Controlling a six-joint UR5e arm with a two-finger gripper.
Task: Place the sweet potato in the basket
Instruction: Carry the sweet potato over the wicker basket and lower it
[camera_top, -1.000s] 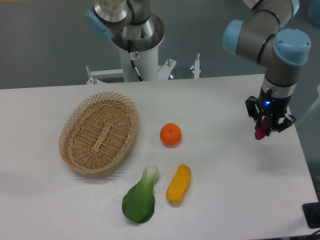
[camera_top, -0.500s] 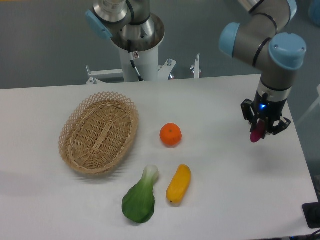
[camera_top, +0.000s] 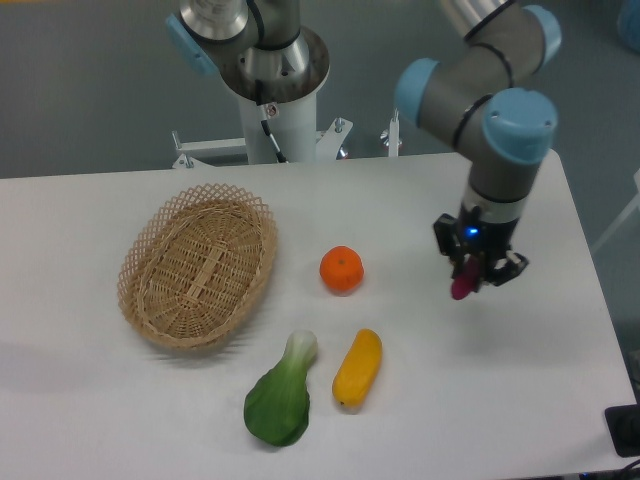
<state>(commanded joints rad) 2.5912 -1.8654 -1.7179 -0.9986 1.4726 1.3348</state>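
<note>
My gripper (camera_top: 470, 275) is shut on the sweet potato (camera_top: 462, 285), a small magenta tuber whose lower end pokes out below the fingers. It hangs above the white table, right of centre. The basket (camera_top: 198, 265), an oval tan wicker one with a scalloped rim, lies on the left of the table and holds nothing. The gripper is well to the right of the basket, past the orange fruit.
A round orange fruit (camera_top: 341, 269) lies between the basket and the gripper. A yellow oblong vegetable (camera_top: 358, 367) and a green bok choy (camera_top: 281, 396) lie near the front. The robot's base column (camera_top: 270, 90) stands at the back edge.
The gripper has carried the sweet potato leftward, from near the table's right edge toward the middle, still held off the table.
</note>
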